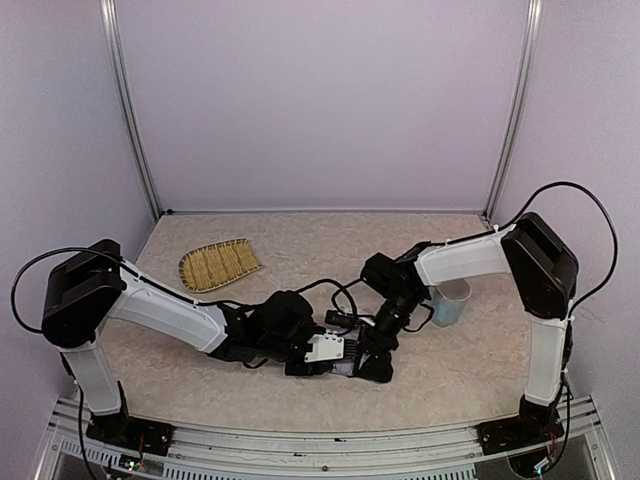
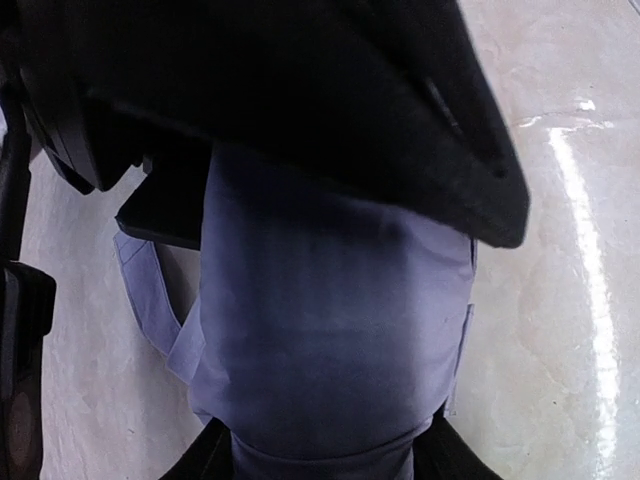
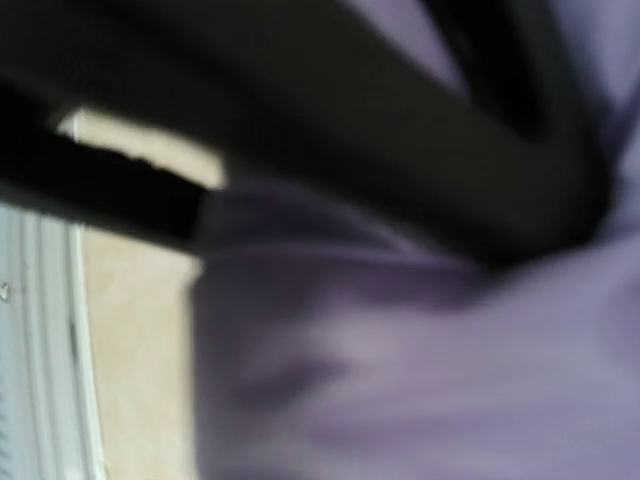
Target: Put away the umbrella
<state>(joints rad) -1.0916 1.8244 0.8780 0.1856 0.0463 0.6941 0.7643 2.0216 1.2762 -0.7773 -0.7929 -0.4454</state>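
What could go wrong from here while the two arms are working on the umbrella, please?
1. The left gripper and right gripper crowd one spot over the umbrella; they could collide.
2. The light blue cup stands close beside the right arm; a swing might topple it.
3. The right wrist view shows mostly close fabric, so the grip is unclear; loose cloth may slip or snag.

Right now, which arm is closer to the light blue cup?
Right. The right arm's forearm passes close by the cup; the left arm reaches in from the opposite side, ending well short of it.
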